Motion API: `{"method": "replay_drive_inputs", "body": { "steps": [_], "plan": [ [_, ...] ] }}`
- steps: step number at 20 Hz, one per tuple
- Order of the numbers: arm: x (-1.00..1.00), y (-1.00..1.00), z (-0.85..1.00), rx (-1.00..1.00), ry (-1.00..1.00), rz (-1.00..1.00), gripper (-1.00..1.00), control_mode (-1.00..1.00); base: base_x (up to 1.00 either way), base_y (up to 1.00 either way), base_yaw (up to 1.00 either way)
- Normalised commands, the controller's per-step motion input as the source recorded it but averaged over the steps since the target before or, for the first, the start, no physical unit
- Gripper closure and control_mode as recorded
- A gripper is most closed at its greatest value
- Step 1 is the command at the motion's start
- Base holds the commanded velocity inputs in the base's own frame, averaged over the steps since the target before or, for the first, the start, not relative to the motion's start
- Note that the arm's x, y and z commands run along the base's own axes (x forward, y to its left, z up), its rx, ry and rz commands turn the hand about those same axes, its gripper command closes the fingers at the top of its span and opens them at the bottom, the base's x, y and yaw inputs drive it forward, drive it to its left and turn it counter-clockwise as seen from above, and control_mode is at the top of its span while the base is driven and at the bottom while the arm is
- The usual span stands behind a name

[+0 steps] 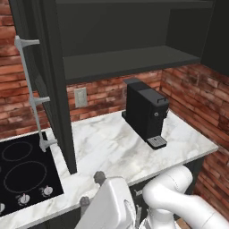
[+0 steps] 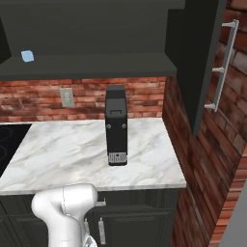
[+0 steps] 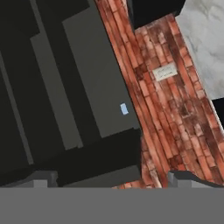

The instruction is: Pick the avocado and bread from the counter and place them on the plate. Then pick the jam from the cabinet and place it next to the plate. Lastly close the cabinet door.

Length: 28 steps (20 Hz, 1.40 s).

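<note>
The cabinet [image 1: 129, 60] stands open above the counter [image 1: 107, 143], and its dark shelves look bare apart from the jam, a small pale blue thing [image 2: 27, 56]. One cabinet door [image 1: 58, 89] with a silver bar handle [image 1: 33, 94] swings out on the left. Another open door [image 2: 198, 58] hangs on the right. My gripper [image 1: 91, 189] is low in front of the counter edge and points up, open with nothing between its fingers. In the hand view the gripper [image 3: 113, 179] faces the cabinet's dark interior [image 3: 87, 70]. The avocado, bread and plate are out of view.
A black coffee machine [image 1: 145, 112] stands on the marble near the brick back wall, with a wall outlet [image 1: 80, 96] to its left. A black cooktop [image 1: 24, 172] lies at the counter's left end. A brick side wall [image 2: 202, 159] closes the right end.
</note>
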Motion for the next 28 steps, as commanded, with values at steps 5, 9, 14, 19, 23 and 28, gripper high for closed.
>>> {"method": "replay_drive_inputs", "body": {
  "steps": [5, 9, 14, 19, 23, 28],
  "plan": [
    [-0.04, 0.32, -0.03, -0.08, -0.06, 0.00, -1.00, -1.00, 0.00, 0.00, 0.00],
    [0.04, 0.16, 0.00, -0.02, 0.00, 0.00, -1.00, -1.00, 0.00, 0.00, 0.00],
    [0.22, 0.19, -0.03, -0.01, 0.00, 0.00, -1.00, -1.00, 0.00, 0.00, 0.00],
    [0.27, 0.27, -0.01, -0.01, 0.00, 0.00, -1.00, -1.00, 0.00, 0.00, 0.00],
    [0.24, 0.34, -0.04, -0.03, 0.00, 0.00, -1.00, -1.00, 0.00, 0.00, 0.00],
    [0.20, 0.21, -0.10, -0.01, 0.00, 0.00, -1.00, -1.00, 0.00, 0.00, 0.00]
  ]
}}
